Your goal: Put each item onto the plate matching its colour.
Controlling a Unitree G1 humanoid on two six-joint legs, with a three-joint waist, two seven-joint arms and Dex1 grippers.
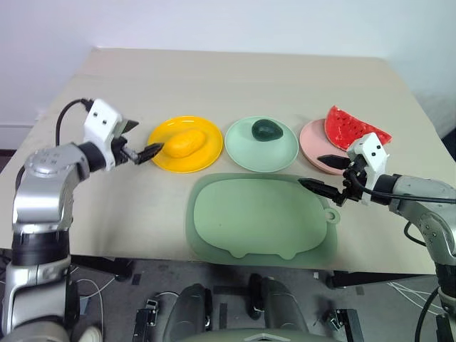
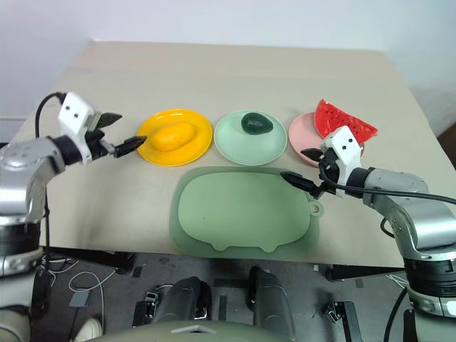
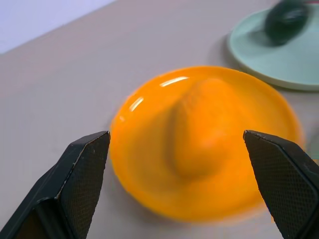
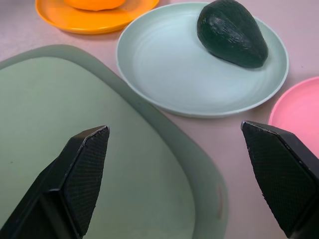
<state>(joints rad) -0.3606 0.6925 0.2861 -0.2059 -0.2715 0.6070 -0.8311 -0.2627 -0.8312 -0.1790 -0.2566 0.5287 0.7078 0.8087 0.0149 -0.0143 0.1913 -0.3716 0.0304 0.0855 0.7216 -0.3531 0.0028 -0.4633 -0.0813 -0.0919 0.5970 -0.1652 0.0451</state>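
The yellow mango-like fruit (image 1: 185,142) lies on the yellow plate (image 1: 165,158). A dark green avocado (image 1: 267,130) rests on the pale mint green plate (image 1: 242,151). The red watermelon wedge (image 1: 353,129) leans on the pink plate (image 1: 312,139). My left gripper (image 1: 141,141) hangs open just left of the yellow plate, holding nothing; its fingers (image 3: 84,164) frame the fruit (image 3: 209,124). My right gripper (image 1: 325,174) is open over the tray's right end, in front of the pink plate, with the avocado (image 4: 232,32) ahead of it.
A large green tray (image 1: 260,217) with rounded corners lies at the table's front edge, nothing on it. The beige table (image 1: 235,78) stretches bare behind the plates. Cables run below the table's front.
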